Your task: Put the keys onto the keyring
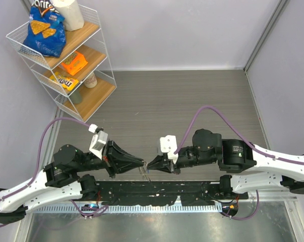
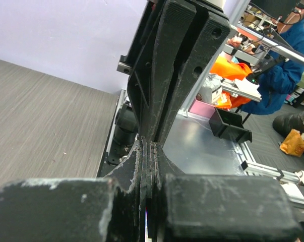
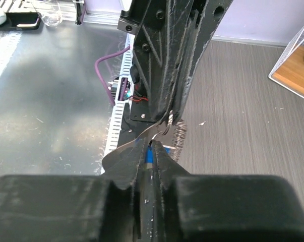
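We note the left gripper (image 1: 140,163), scuffed matte black plastic, with its jaws pressed flat together. At its tip sits the keyring (image 3: 178,138), a thin, silver, chain-like loop; we cannot tell whether it is pinched there. Opposite, nearly tip to tip, the right gripper (image 1: 150,165) is clamped on the blue-headed key (image 3: 149,155), above the grey wood-grain table (image 1: 192,101)

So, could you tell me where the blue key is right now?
The blue key sits low centre in the right wrist view, pinched in the right gripper, just below the silvery keyring at the left gripper's tips.
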